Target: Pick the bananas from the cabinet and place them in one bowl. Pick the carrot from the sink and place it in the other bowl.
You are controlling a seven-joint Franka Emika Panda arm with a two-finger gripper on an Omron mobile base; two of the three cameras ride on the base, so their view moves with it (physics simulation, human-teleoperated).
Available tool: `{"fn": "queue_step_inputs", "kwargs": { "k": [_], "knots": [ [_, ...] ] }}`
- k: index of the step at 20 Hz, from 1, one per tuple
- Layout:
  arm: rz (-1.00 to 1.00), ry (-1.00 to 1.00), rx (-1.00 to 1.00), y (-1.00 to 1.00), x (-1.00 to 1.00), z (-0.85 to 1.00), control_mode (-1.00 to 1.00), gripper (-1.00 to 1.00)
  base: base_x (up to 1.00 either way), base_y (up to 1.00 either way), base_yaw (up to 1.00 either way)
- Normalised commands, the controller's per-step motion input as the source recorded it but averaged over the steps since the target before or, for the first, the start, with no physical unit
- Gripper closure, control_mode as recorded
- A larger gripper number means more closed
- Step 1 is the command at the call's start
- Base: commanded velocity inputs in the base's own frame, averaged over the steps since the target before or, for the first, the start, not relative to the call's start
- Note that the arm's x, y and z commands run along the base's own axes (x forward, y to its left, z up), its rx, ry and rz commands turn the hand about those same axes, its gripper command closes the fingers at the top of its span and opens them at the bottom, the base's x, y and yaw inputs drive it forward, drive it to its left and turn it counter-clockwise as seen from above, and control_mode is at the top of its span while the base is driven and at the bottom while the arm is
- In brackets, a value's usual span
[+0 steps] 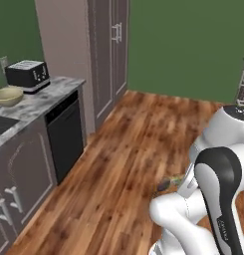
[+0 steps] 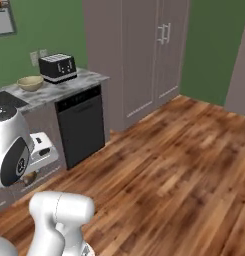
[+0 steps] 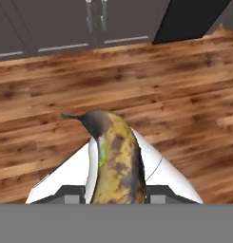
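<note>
A yellow banana (image 3: 116, 154) with brown-black blotches and a dark tip stands between my gripper's (image 3: 115, 193) fingers, which are shut on it above the wood floor. In the left base view the banana (image 1: 165, 184) pokes out beside my folded arm, low over the floor. From the right, it (image 2: 29, 177) hangs under the white hand. One tan-yellow bowl (image 1: 8, 96) (image 2: 30, 82) sits on the marble counter next to the toaster, well away from the gripper. A black corner of the sink (image 1: 1, 125) shows at the left edge. The carrot is out of view.
A black-and-silver toaster (image 1: 28, 75) (image 2: 58, 67) stands at the counter's end, above a black dishwasher (image 1: 65, 135) (image 2: 82, 126). Tall mauve-brown pantry doors (image 1: 111, 50) (image 2: 144, 55) rise beyond it. Open wood floor (image 2: 174, 165) stretches to the right.
</note>
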Motion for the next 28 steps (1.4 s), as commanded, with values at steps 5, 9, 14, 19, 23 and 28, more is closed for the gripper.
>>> {"fn": "queue_step_inputs", "kwargs": {
  "k": [5,9,14,19,23,28],
  "knots": [
    [0.00,0.00,0.00,0.00,0.00,0.00,1.00,1.00,-0.08,0.00,0.50],
    [0.00,0.00,0.00,0.00,0.00,0.00,1.00,1.00,-0.08,0.00,0.50],
    [0.00,0.00,0.00,0.00,0.00,0.00,1.00,1.00,-0.08,0.00,0.50],
    [0.00,0.00,0.00,0.00,0.00,0.00,1.00,1.00,-0.08,0.00,0.50],
    [0.00,0.00,0.00,0.00,0.00,0.00,1.00,1.00,-0.09,0.00,0.50],
    [0.00,0.00,0.00,0.00,0.00,0.00,1.00,1.00,-0.09,0.00,0.50]
  ]
}}
